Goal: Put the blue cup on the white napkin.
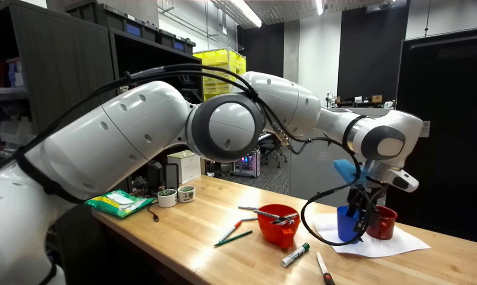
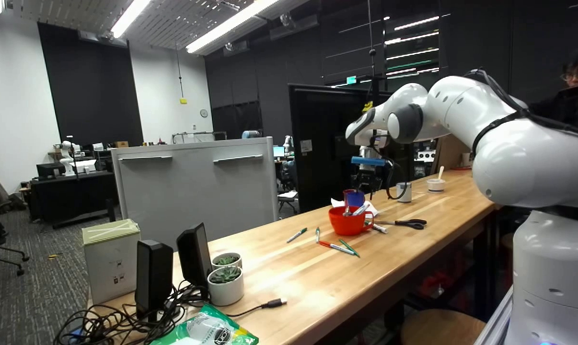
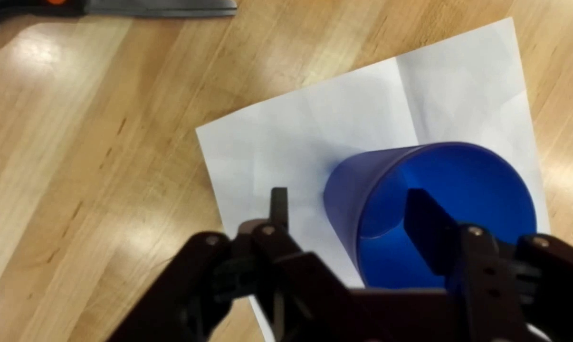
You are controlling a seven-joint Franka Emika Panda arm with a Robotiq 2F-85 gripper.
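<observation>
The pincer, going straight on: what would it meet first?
Probably the inside of the blue cup, floor or wall, with the inner finger; the outer finger faces the white napkin. Depth is unclear.

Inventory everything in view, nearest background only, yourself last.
Table: one, brown, mid-scene
Napkin: one, white, on table
Blue cup: one, blue, on napkin
Red cup: one, dark red, on napkin
Bowl: one, red, on table
Loose pens: five, mixed colours, around bowl
Other pens: several, mixed colours, in bowl
Scissors: one, black and red, near napkin
Can: one, grey, on table
Tub: one, white, near can
Plants: two, green, in white pots
Speakers: two, black, near plants
Box: one, white, by speakers
Packet: one, green, near plants
Cords: count unclear, black, around speakers
Stool: one, brown, beside table
Partition: one, grey, beyond table
Shelving: count unclear, black, beyond packet
Gripper: one, black, open at blue cup
Arm: one, white, over table
</observation>
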